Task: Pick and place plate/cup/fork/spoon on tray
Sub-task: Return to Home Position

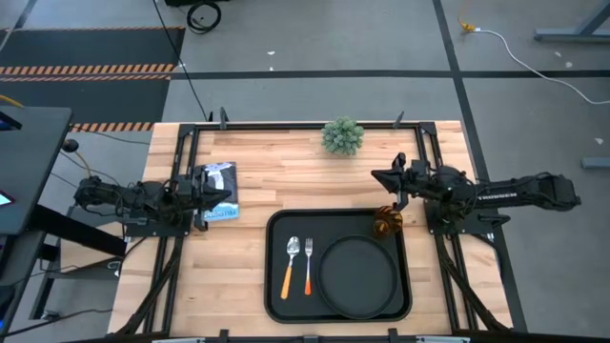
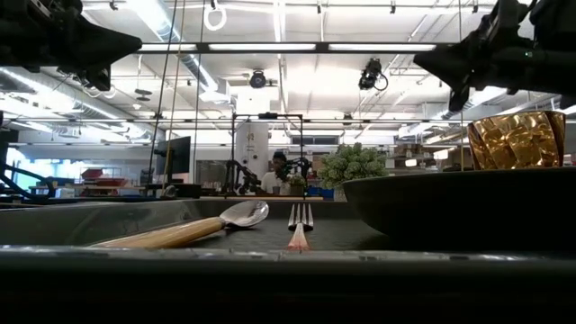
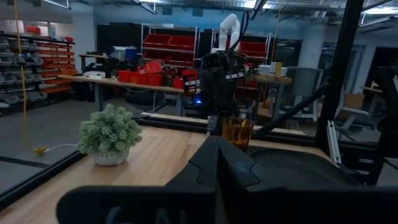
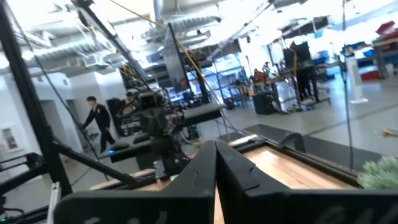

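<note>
The black tray [image 1: 276,286] lies at the table's near middle. On it rest the round black plate [image 1: 358,276], the orange-handled spoon [image 1: 290,265], the orange-handled fork [image 1: 308,264] and the amber cup [image 1: 387,223], which stands upright at the tray's far right corner. The cup also shows in the low view [image 2: 516,139] and the left wrist view [image 3: 237,132]. My right gripper [image 1: 376,175] is shut and empty, raised above the table just beyond the cup. My left gripper [image 1: 232,189] is shut and empty at the table's left, over a blue-and-white packet.
A small green potted plant [image 1: 342,136] stands at the table's far middle. A blue-and-white packet [image 1: 219,192] lies at the left under my left gripper. A black frame [image 1: 286,124] rims the table. People show in the room beyond.
</note>
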### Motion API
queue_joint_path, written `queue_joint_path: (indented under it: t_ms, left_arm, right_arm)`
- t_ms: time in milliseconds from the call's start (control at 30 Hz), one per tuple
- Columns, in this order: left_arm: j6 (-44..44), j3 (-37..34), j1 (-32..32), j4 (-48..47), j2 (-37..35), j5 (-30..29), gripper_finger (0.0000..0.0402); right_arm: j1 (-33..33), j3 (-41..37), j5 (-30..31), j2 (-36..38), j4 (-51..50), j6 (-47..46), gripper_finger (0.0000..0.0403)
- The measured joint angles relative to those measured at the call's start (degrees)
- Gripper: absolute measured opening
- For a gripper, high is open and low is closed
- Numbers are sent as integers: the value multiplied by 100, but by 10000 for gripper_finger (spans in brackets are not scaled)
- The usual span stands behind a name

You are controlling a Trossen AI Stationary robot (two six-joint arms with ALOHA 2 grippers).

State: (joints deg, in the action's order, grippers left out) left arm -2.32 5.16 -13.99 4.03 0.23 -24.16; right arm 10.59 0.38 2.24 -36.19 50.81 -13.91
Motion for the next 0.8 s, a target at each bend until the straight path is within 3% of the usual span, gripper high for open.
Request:
queue_joint_path:
  t_ms: [233,567,800]
  left_arm:
    - [36,1,0,32,0,-1,7]
    - [269,1,0,453,0,5,4]
    - [-5,3,0,476,0,759,4]
  right_arm:
    - [525,-2,-442,3,16,68,4]
    - [1950,-2,-1806,29,344,-499,4]
    - [2416,-2,-2099,-17,454,-599,3]
